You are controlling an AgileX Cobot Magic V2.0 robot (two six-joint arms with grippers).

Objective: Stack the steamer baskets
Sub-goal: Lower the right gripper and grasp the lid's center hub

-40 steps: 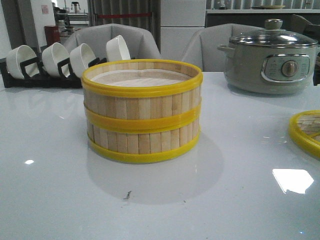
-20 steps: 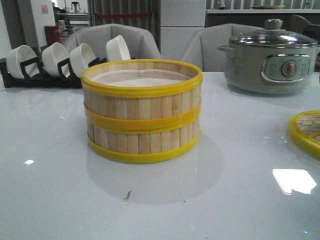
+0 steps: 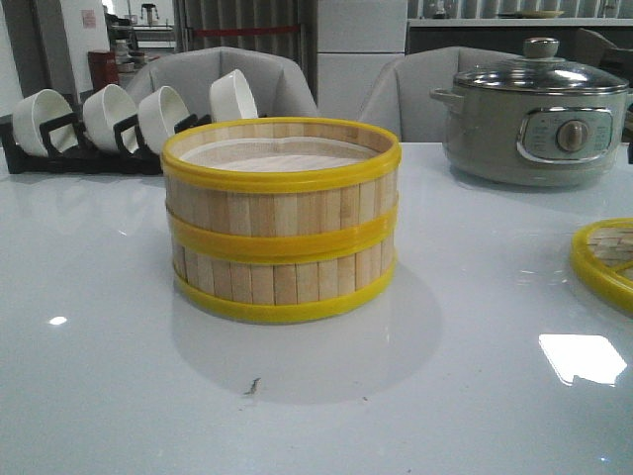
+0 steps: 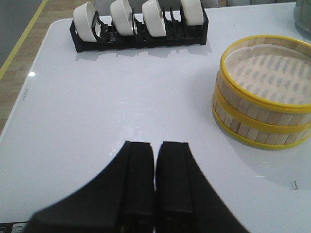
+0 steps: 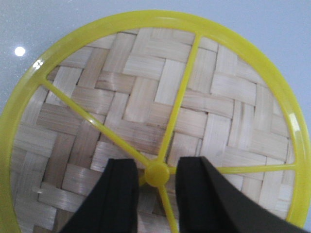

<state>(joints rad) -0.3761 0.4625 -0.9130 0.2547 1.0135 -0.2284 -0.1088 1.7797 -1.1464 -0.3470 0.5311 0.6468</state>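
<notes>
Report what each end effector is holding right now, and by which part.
Left end effector: shut on nothing, above bare table. Right end effector: fingers straddle the woven lid at its yellow centre knob; actual contact cannot be told.

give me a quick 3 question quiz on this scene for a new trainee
1. True or false: the two steamer baskets are already stacked.
2. What lies right under the right pincer? A) the woven lid B) the grey pot C) a bowl
3. How many white bowls sit in the black rack?

Key
1. True
2. A; its fingers straddle the lid's centre knob.
3. Four
</notes>
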